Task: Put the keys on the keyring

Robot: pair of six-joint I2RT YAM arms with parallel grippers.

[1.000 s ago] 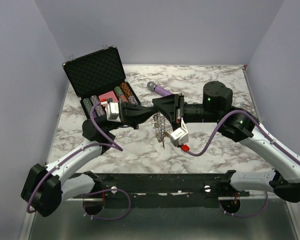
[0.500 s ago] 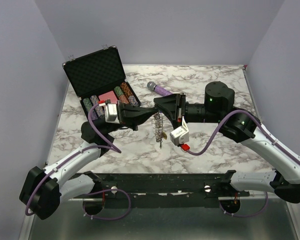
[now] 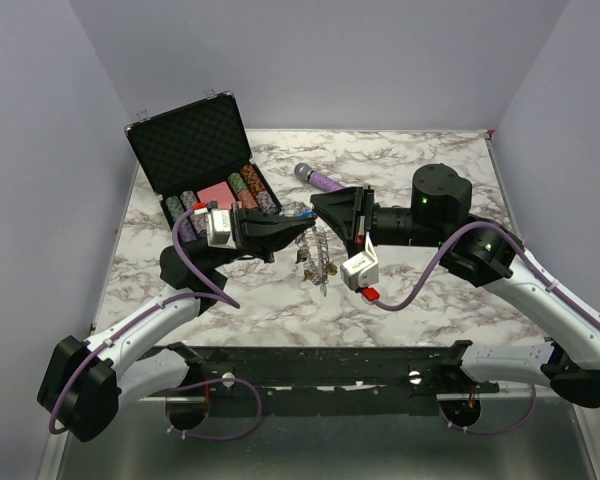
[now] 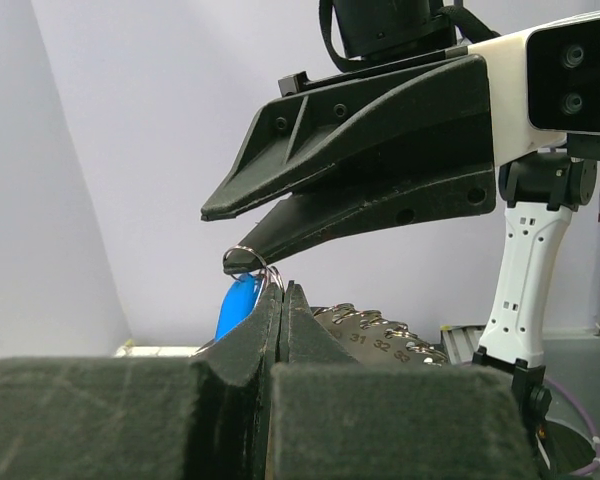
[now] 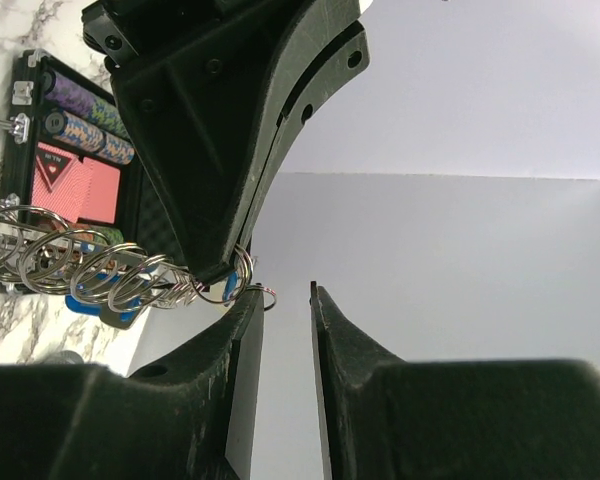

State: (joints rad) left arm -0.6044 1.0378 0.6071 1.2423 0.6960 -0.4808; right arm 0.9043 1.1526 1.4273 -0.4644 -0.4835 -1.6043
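Slightly open on the right gripper (image 5: 285, 292), with a clear gap between its fingers (image 5: 350, 360) and nothing visibly clamped there. Squeezed fully together on the left gripper (image 4: 283, 292), pinching a thin wire loop of the keyring (image 3: 321, 245) beside a blue-capped key (image 4: 238, 305). Has stayed nearly still for the last second, almost meeting the right fingertips at mid-frame, with the dangling keys (image 3: 305, 258) now splayed leftward. Suggests lining up for threading, not completion. Farther back, upper left, shows an open black case (image 3: 185, 140) holding rows of poker chips (image 3: 250, 185) and a red card deck (image 3: 217, 192). Beyond centre, leaves a purple microphone (image 3: 322, 181) lying on the marble table (image 3: 430, 160).
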